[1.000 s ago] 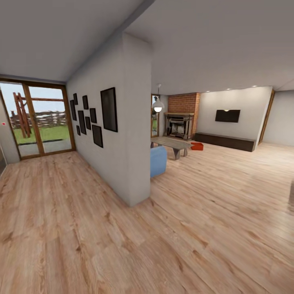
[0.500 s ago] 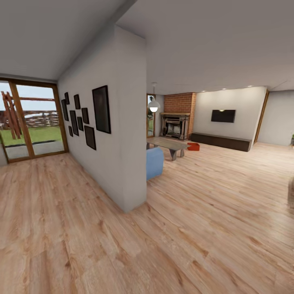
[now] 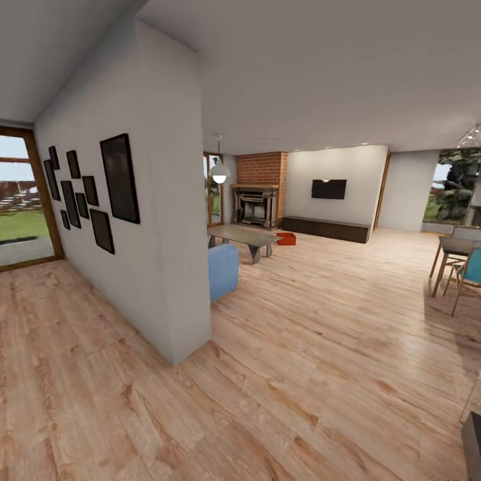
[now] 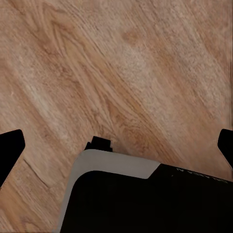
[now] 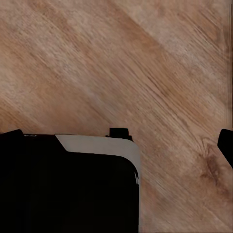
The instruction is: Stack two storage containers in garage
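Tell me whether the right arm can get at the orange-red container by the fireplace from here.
Probably not. The container sits far across the wood floor beside the low table; the right gripper hangs over bare planks.

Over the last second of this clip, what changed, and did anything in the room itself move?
The camera moved, not the things: the view swung right, so the partition wall, brick fireplace and the orange-red storage container beside the low table slid left in the picture, and a dining table with chairs came in at the right. Nothing was grasped or released. The container stayed on the wood-plank floor.
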